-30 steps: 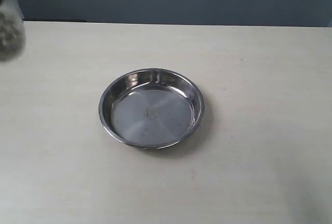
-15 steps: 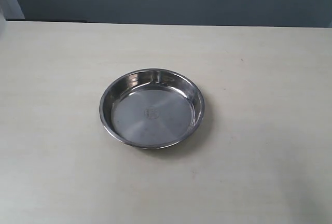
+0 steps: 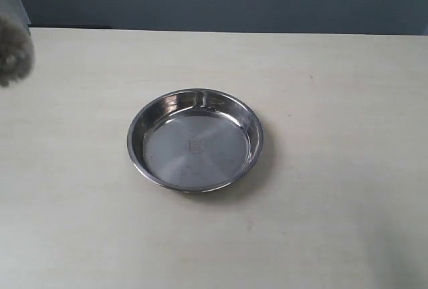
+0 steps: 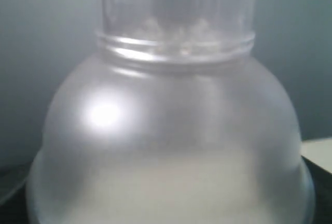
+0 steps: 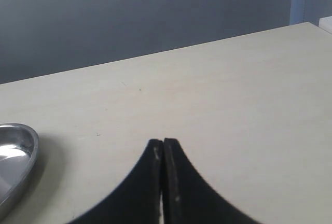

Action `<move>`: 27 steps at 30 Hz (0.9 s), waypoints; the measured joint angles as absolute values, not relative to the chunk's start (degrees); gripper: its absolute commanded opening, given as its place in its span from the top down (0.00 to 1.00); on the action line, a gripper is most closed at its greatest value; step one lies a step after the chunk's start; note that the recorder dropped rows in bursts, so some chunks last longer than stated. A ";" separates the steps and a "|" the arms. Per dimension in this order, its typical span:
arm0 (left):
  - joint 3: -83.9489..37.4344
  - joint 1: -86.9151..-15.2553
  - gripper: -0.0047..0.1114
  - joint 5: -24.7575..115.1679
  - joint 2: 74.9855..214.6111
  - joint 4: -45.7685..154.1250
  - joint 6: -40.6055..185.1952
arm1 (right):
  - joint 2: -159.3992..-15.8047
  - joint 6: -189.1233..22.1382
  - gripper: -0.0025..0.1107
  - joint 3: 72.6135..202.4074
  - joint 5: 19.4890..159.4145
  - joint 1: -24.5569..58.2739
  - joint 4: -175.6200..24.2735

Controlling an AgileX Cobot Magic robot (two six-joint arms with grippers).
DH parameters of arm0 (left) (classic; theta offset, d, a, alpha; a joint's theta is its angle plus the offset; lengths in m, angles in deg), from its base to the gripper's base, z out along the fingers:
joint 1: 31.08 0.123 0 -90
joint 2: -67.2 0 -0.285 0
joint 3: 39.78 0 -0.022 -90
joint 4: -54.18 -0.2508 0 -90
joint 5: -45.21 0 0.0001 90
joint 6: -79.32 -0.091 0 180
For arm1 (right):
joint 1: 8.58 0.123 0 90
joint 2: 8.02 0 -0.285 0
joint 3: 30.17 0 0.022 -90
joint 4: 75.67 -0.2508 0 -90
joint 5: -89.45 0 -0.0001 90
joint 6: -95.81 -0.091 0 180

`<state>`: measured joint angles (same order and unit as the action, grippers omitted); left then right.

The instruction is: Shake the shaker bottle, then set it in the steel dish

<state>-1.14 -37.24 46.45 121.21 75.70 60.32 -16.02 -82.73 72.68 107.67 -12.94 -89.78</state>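
Plastic shaker bottle (image 3: 13, 51) is back in view far left of the steel dish (image 3: 195, 140) after vanishing: mid-shake, dish empty. My left tool grips it; right tool (image 5: 163, 142) closed, empty.

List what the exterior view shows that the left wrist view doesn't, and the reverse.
Only the exterior view: the steel dish, empty, on the table. Only the left wrist view: the clear cap and frosted domed shoulder, close up, filling the frame. Both: the shaker bottle, just a blur at the exterior view's left edge.
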 measured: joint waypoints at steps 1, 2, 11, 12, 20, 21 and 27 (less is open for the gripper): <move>-2.97 -37.43 0.96 46.72 119.94 74.41 60.23 | -16.02 -82.73 0.98 72.68 107.67 -12.94 -89.78; -4.20 -37.55 0.96 47.61 118.49 72.80 60.08 | -16.02 -82.73 0.98 72.68 107.67 -12.94 -89.78; 2.92 -35.25 0.96 42.31 121.70 76.80 62.38 | -16.02 -82.73 0.98 72.68 107.67 -12.94 -89.78; 2.70 -35.25 0.96 42.70 121.60 76.42 62.38 | -16.02 -82.73 0.98 72.68 107.67 -12.94 -89.78; 2.70 -37.90 0.96 40.56 124.85 79.05 62.52 | -16.02 -82.73 0.98 72.68 107.67 -12.94 -89.78; 2.70 -38.38 0.96 40.81 125.14 79.21 62.52 | -16.02 -82.73 0.98 72.68 107.67 -12.94 -89.78; 2.70 -44.72 0.96 48.48 127.29 79.36 62.52 | -16.02 -82.73 0.98 72.68 107.67 -12.94 -89.78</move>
